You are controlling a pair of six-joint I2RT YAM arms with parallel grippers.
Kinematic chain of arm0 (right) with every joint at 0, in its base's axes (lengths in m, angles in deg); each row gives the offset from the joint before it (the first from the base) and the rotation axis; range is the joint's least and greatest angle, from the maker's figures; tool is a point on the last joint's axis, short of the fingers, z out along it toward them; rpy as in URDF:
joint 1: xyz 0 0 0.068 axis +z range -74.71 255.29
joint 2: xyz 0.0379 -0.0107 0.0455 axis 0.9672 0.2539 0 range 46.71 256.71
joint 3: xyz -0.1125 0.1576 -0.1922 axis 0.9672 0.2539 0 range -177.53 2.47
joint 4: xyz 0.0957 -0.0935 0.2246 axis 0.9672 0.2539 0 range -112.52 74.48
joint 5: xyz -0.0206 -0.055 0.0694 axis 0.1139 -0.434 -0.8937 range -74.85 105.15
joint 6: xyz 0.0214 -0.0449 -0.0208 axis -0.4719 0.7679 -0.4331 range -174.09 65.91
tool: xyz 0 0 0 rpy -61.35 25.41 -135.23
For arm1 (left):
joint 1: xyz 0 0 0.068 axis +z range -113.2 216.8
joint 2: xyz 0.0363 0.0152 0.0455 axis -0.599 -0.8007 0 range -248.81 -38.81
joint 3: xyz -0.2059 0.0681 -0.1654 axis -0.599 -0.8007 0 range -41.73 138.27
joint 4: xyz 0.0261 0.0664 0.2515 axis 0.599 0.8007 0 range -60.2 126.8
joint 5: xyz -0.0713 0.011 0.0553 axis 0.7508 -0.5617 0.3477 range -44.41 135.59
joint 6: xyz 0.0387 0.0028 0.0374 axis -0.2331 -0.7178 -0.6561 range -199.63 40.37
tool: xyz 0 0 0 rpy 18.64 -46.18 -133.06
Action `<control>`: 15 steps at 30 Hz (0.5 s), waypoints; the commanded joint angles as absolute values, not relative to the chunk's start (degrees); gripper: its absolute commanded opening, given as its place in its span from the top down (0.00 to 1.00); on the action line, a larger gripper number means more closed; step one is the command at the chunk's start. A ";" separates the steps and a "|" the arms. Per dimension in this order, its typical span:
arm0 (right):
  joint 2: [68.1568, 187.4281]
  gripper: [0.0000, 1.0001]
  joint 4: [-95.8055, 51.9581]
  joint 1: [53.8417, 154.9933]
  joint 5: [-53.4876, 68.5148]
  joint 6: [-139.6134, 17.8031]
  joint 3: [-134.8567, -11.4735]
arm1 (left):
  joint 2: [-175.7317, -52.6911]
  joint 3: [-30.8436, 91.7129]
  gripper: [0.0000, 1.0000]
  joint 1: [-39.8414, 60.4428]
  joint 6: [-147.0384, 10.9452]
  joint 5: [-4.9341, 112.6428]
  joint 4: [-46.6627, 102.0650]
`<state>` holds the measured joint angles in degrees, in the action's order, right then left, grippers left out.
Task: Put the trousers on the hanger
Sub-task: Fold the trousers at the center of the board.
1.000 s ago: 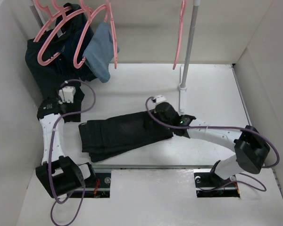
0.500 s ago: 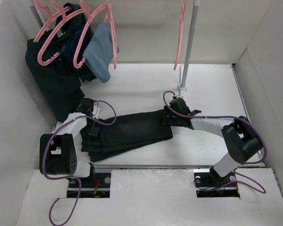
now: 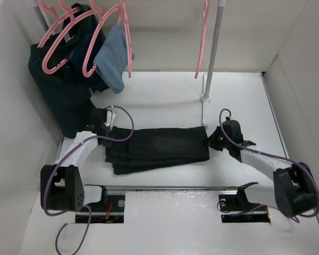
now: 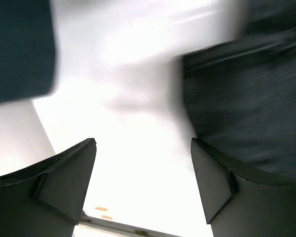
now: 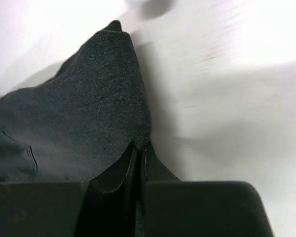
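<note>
Dragged rightward since a second ago, the trousers (image 3: 159,149) now trail leftward from our right gripper (image 5: 138,148), which pinches their edge; our left gripper (image 4: 143,143) gapes wide, cloth seemingly just right of it, though blurred

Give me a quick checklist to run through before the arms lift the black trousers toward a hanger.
1. Right gripper pinching the trousers: ok, its fingers are shut on the middle of the right end's edge.
2. Left gripper gripping the other end: not ok, it is open with bare table between the fingers and the fabric off to one side.
3. Trousers lying folded and flat: ok.
4. A free hanger: ok, a pink one with nothing on it hangs by the pole.
5. All fabric layers caught in the right pinch: cannot tell.
</note>
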<state>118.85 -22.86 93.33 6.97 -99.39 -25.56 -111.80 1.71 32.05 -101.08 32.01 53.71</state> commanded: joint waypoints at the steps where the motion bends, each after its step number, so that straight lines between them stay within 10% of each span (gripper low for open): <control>1: 112.55 1.00 -20.16 91.90 15.40 -98.22 -25.47 | -109.47 6.24 0.26 32.76 -104.32 30.90 55.20; 3: 110.62 0.73 -15.43 92.43 16.55 -95.59 -28.02 | -109.47 7.39 0.26 32.23 -103.71 32.84 57.66; 4: 110.09 0.34 -13.66 92.43 17.17 -92.62 -29.07 | -108.77 7.92 0.26 32.23 -103.71 33.72 58.54; 6: 108.86 0.16 -9.80 92.43 19.63 -89.70 -33.53 | -107.63 8.45 0.26 31.70 -103.71 35.05 60.56; 15: 94.53 0.10 5.34 94.27 32.64 -78.36 -51.48 | -93.48 19.13 0.26 31.70 -110.11 49.76 76.69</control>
<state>98.22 0.66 93.51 26.51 -83.87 -45.82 -98.44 10.49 32.00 -106.22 40.16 67.58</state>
